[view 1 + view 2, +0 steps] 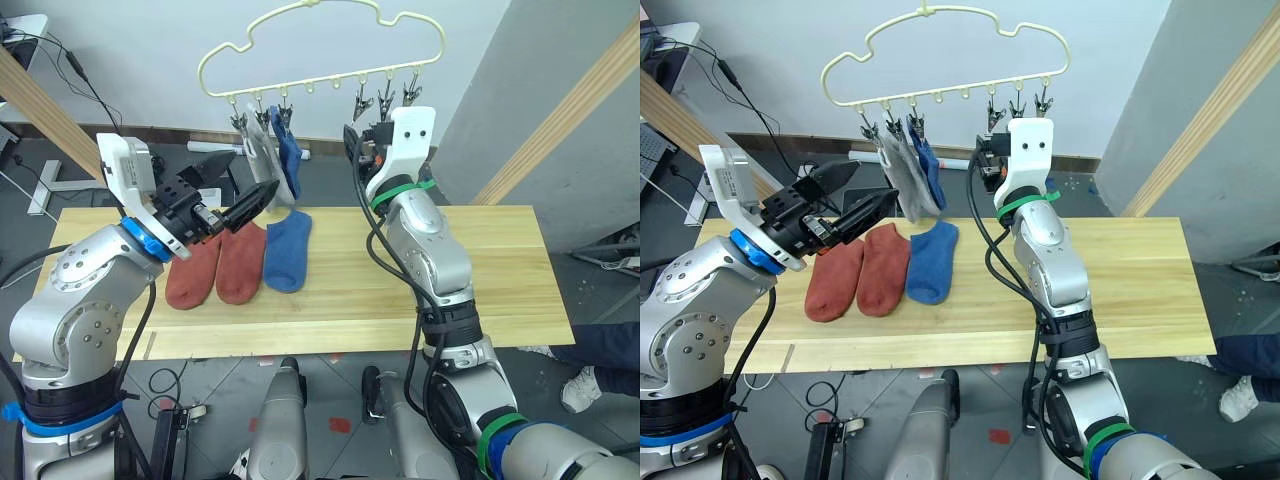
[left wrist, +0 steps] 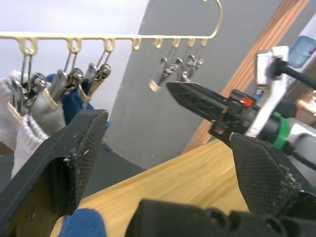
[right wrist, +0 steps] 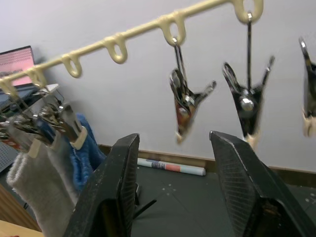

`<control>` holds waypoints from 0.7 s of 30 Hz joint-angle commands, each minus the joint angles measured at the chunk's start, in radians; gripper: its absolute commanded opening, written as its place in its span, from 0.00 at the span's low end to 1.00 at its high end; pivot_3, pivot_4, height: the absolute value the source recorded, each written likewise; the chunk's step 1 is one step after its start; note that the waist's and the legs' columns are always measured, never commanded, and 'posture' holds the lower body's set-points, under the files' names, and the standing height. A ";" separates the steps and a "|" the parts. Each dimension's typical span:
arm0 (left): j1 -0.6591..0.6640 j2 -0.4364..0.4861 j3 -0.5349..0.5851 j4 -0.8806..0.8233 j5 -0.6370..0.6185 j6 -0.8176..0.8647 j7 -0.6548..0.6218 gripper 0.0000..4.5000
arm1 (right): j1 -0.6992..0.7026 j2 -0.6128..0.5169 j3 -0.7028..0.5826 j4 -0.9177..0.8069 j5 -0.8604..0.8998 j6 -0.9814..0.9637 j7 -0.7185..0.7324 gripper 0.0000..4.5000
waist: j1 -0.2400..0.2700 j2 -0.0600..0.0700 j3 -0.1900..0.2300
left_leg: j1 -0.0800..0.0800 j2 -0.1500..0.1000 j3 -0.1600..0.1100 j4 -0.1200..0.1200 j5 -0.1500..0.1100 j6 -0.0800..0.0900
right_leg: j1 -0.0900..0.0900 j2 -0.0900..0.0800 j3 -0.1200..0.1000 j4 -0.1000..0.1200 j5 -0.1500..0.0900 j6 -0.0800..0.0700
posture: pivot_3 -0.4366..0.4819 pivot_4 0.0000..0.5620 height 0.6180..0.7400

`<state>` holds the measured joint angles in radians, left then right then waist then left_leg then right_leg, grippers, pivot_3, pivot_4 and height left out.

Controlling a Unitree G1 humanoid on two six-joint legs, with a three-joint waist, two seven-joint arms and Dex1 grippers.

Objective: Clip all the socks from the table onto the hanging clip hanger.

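Note:
The pale-yellow clip hanger (image 1: 320, 45) hangs above the table's (image 1: 480, 270) far edge. Two light grey socks (image 1: 262, 168) and one blue sock (image 1: 289, 160) hang from its left clips. Flat on the table lie two rust-red socks (image 1: 218, 265) and a second blue sock (image 1: 288, 252). My left gripper (image 1: 235, 185) is open and holds nothing, just left of the hanging socks and above the red ones. My right gripper (image 3: 175, 140) is raised and open, facing the bare clips (image 3: 185, 101) on the hanger's right side.
Slanted wooden poles (image 1: 560, 110) stand at the right and the far left (image 1: 40, 110). Cables and a stand lie on the floor beyond the table's left end (image 1: 50, 180). A person's shoe (image 1: 582, 390) shows at the lower right.

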<state>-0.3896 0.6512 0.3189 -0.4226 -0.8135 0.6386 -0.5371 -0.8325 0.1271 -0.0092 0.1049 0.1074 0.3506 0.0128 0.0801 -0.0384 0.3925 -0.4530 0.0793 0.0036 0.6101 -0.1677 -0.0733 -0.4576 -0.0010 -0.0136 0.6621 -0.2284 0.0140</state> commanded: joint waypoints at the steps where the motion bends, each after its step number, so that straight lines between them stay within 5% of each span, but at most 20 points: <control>1: -0.038 -0.002 0.026 -0.039 -0.033 0.008 0.033 1.00 | -0.058 0.010 -0.019 0.026 0.005 -0.057 -0.027 0.53 | 0.000 0.000 0.000 | 0.000 0.000 0.000 0.000 0.000 0.000 | 0.000 0.000 0.000 0.000 0.000 0.000 | 0.75 0.63 1.00; 21: -0.056 0.007 0.018 -0.054 -0.057 0.002 0.046 1.00 | -0.193 0.023 -0.042 0.170 0.048 -0.158 -0.018 0.53 | 0.001 0.000 0.000 | 0.000 0.000 0.000 0.000 0.000 0.000 | 0.000 0.000 -0.001 0.001 0.002 -0.004 | 0.76 0.62 1.00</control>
<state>-0.4433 0.6503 0.3194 -0.4368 -0.8600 0.6521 -0.4904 -0.9958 0.1366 -0.0546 0.2907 0.1409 0.2224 -0.0163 0.0809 -0.0386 0.3924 -0.4529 0.0792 0.0032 0.6104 -0.1675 -0.0733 -0.4575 -0.0010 -0.0143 0.6630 -0.2260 0.0099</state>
